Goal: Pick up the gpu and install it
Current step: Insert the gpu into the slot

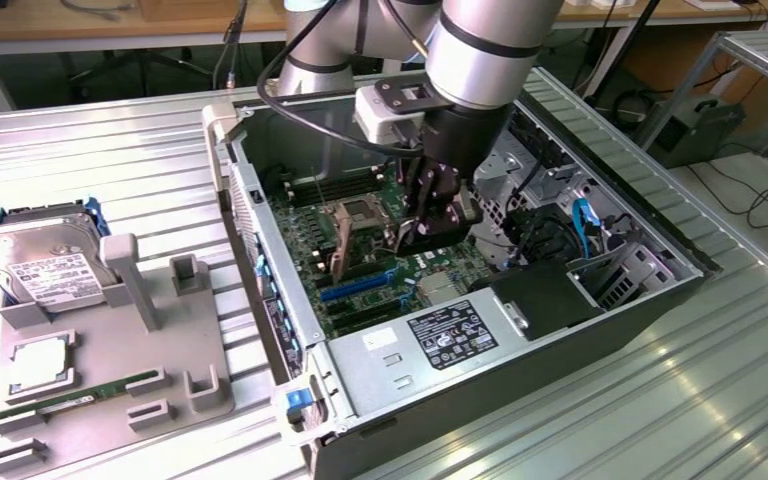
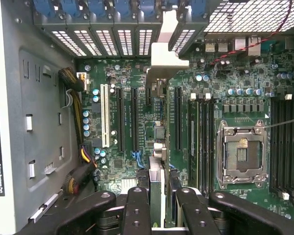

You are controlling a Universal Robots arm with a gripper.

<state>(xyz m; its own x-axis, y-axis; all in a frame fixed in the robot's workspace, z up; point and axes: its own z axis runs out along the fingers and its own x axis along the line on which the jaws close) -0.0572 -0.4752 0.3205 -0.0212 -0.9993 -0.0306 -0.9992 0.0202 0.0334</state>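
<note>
Gripper (image 1: pixel 427 232) is down inside the open case (image 1: pixel 651 300), its fingers (image 2: pixel 135 210) closed partway on the gpu (image 2: pixel 157 193), held edge-on between them. In the wrist view the card runs straight out from the fingers, its long axis in line with the expansion slots (image 2: pixel 135 117) on the motherboard (image 2: pixel 235 83), and its silver bracket (image 2: pixel 161 54) reaches toward the blue slot covers (image 2: pixel 108 10) at the case's rear wall. The card hangs over the board, above the slot rows and beside the empty CPU socket (image 2: pixel 242 154) (whether its edge already touches a slot I cannot tell).

Close by are the memory slots (image 2: pixel 201 142) and a bundle of cables (image 2: pixel 73 83); the power supply (image 1: pixel 451 335) sits near the front. Well apart, on the tray (image 1: pixel 104 400) at the exterior view's left, lie a hard drive (image 1: pixel 37 265) and a memory stick (image 1: pixel 77 392).
</note>
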